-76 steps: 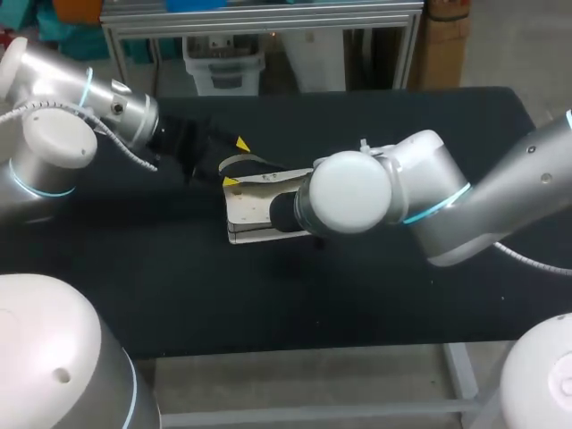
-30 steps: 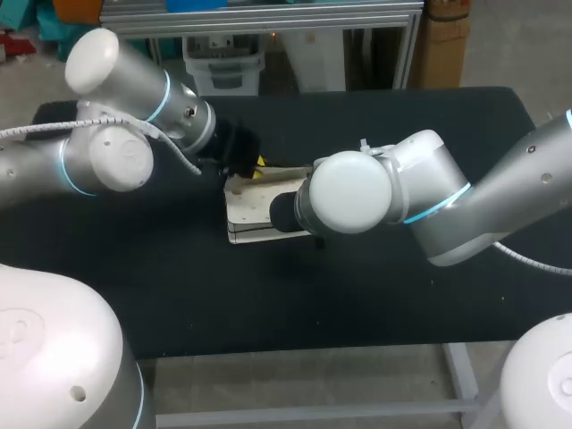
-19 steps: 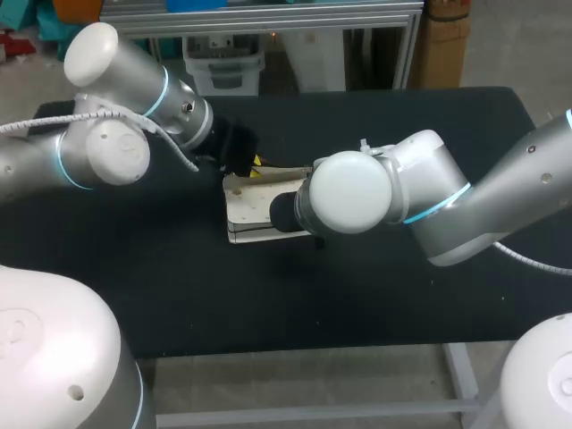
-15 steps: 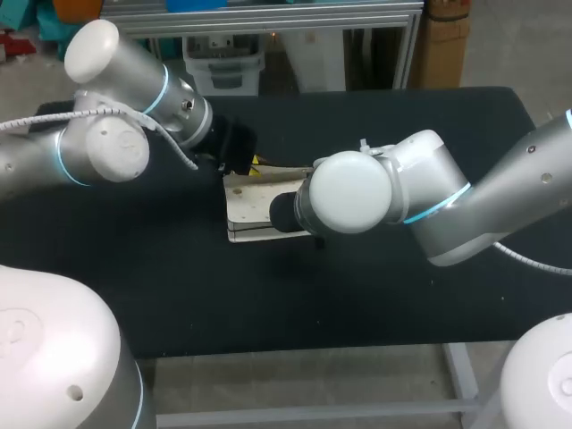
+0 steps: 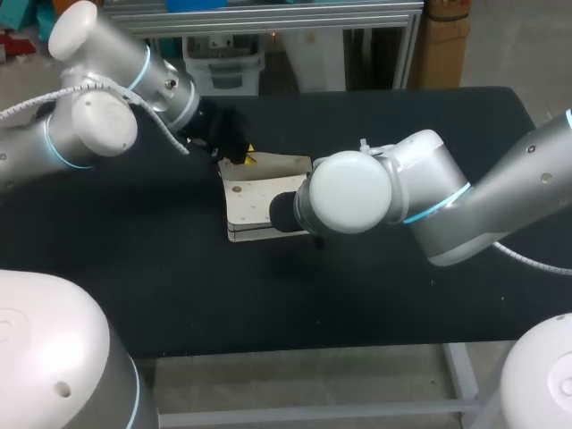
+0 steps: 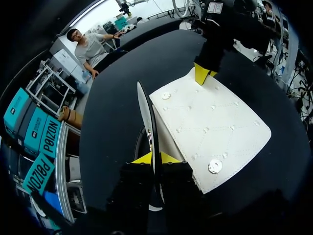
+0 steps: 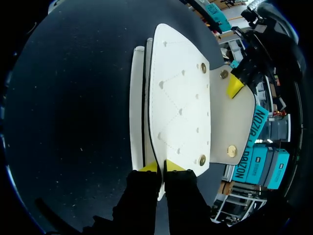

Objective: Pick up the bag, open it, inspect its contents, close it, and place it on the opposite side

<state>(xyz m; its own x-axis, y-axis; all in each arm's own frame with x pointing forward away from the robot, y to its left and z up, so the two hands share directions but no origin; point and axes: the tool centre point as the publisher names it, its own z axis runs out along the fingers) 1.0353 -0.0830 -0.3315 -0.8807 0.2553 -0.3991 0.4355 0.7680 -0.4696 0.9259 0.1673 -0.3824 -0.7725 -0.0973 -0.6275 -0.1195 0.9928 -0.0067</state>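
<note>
A white quilted bag (image 5: 253,210) lies on the black table (image 5: 384,295), left of the middle. My left gripper (image 5: 246,158) is at its far edge, shut on the bag's flap (image 5: 279,167). In the left wrist view the flap (image 6: 145,117) runs edge-on between the yellow tips of that gripper (image 6: 155,157), raised off the quilted front (image 6: 210,129). My right gripper (image 7: 156,167) is shut on the near edge of the bag (image 7: 178,98). The open flap (image 7: 234,125) spreads beyond it. In the head view the right arm's wrist (image 5: 349,192) hides that gripper.
The table's black top stretches bare to the right (image 5: 447,116) and along the front. Both arms meet over the bag, the left one's elbow (image 5: 89,125) high at the back left.
My left gripper closed on the flap and drew it back and a little to the left, opening it wider. The right arm and the bag's body have stayed put.
</note>
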